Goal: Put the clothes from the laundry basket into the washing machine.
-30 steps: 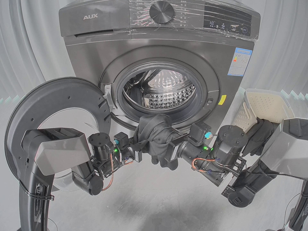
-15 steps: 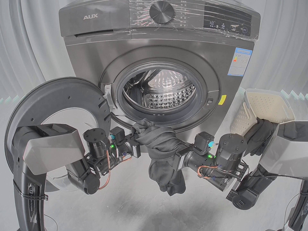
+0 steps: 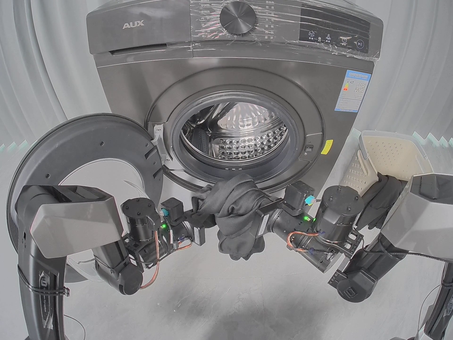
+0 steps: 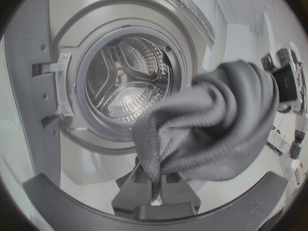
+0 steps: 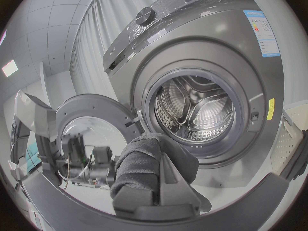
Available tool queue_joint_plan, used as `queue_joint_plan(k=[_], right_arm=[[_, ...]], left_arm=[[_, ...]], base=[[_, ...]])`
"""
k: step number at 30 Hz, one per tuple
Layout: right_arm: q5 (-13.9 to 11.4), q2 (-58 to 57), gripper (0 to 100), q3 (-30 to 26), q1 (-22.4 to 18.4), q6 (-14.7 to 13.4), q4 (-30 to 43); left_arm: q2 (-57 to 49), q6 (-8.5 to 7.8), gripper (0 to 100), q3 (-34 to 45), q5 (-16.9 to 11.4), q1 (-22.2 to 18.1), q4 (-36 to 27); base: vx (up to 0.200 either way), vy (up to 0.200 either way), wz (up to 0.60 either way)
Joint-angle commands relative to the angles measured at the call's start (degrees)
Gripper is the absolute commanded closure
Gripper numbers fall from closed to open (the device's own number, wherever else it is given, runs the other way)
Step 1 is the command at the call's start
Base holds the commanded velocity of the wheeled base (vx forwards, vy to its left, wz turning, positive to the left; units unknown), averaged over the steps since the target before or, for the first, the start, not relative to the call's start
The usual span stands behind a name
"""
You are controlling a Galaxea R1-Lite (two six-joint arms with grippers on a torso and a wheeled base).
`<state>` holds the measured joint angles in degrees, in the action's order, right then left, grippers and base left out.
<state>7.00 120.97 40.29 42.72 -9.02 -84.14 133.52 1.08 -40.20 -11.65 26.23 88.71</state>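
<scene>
A dark grey garment (image 3: 233, 204) hangs bunched between my two grippers, just below and in front of the washing machine (image 3: 236, 95) opening (image 3: 236, 133). My left gripper (image 3: 200, 216) is shut on its left end; in the left wrist view the cloth (image 4: 205, 125) is pinched between the fingers (image 4: 134, 193). My right gripper (image 3: 262, 208) is shut on the right end, and the cloth (image 5: 141, 164) is wrapped over its fingers (image 5: 173, 183). The drum (image 5: 195, 108) holds no clothes. Another dark garment (image 3: 382, 199) hangs over the edge of the laundry basket (image 3: 391, 154) at the right.
The round washer door (image 3: 80, 166) stands swung open to the left, behind my left arm. The basket leans against the machine's right side. Bare grey floor (image 3: 226, 293) lies below the arms. Curtains hang behind the machine.
Over the last second both grippers pulled apart with the garment, which hung long; the right one dipped, then rose again toward the opening. Now the cloth is bunched higher at the door's lower rim.
</scene>
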Motion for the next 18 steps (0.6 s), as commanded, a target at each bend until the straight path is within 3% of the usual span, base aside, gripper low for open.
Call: queue_joint_plan(k=[1,2,5,8,9,10,18], right_arm=[[0.3,-0.03,100,1.9,-0.35,0.14,0.2],[0.3,0.06,100,1.99,-0.44,0.14,0.2],[0.21,0.06,100,2.16,-0.79,0.23,0.2],[0.12,0.06,100,2.69,-1.85,0.32,0.2],[0.03,0.06,100,2.6,-2.2,0.41,0.2],[-0.14,0.06,100,2.42,-2.2,0.41,0.2],[-0.49,0.15,100,1.02,-1.5,0.41,-0.15]], left_arm=[[-0.28,-0.91,100,4.43,-1.18,0.05,0.06],[-0.28,-1.17,0,5.31,-1.79,0.05,0.06],[-0.37,-1.96,0,9.97,-4.34,-0.13,0.06],[-0.46,-4.34,0,13.49,-7.95,-0.48,0.06],[-0.63,-6.45,0,14.72,-10.76,-0.66,0.15],[-0.81,-7.24,0,14.8,-11.9,-0.83,0.15],[-3.45,-6.89,0,9.88,-12.69,-1.1,0.15]], base=[[0.0,0.0,0.0],[0.0,0.0,0.0],[0.0,0.0,0.0],[0.0,0.0,0.0],[0.0,0.0,0.0],[0.0,0.0,0.0],[0.0,0.0,0.0]])
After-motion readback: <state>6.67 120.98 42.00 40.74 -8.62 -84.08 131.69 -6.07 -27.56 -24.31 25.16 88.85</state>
